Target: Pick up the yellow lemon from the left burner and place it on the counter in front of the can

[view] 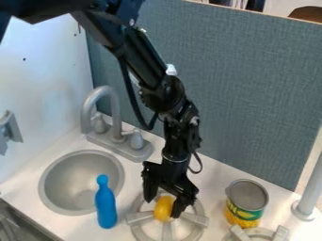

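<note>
I have my gripper (165, 203) pointing down over the left burner (166, 231), with its jaws parted moderately wide, one to each side of a single yellow object (164, 208). That object sits between them, over the burner's ring, and the jaw on the picture's right looks to be against it. I can't tell from here whether both press on it, so I won't call it gripped.

Counting the rest, I get one blue bottle (106, 202), upright just beside the sink, between it and the burner. There is one sink (82, 182), round and grey, with one faucet (100, 101) behind it that has two handles, one on each side of the spout. I count one can (247, 202) with a green and yellow label, upright to the right of the burner. A second burner (258, 231) is cut off at the bottom edge, making two. One grey post (310, 193) rises from the counter (217, 172) at the right edge, and one grey divider (239, 89) stands behind everything.
</note>
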Robot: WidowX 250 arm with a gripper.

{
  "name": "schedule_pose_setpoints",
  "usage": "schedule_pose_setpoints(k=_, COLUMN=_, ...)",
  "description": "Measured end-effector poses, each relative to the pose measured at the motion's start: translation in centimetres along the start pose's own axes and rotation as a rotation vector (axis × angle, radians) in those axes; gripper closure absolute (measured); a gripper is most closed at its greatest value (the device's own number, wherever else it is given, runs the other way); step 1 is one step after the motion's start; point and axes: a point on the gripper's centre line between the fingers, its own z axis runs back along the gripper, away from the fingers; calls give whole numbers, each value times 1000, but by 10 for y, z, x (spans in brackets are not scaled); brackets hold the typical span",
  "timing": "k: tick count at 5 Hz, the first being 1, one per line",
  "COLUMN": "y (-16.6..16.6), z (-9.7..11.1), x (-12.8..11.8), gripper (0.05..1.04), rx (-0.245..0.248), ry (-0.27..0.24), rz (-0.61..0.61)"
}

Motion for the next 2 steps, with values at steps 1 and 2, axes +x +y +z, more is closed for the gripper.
schedule_pose_setpoints(k=1, y=1, z=-7, x=4, gripper=120, rx=13, ry=31, rz=6)
schedule_pose_setpoints(k=2, y=-1, z=-8, x=5, gripper=356, rx=-2, ry=36, rz=-5)
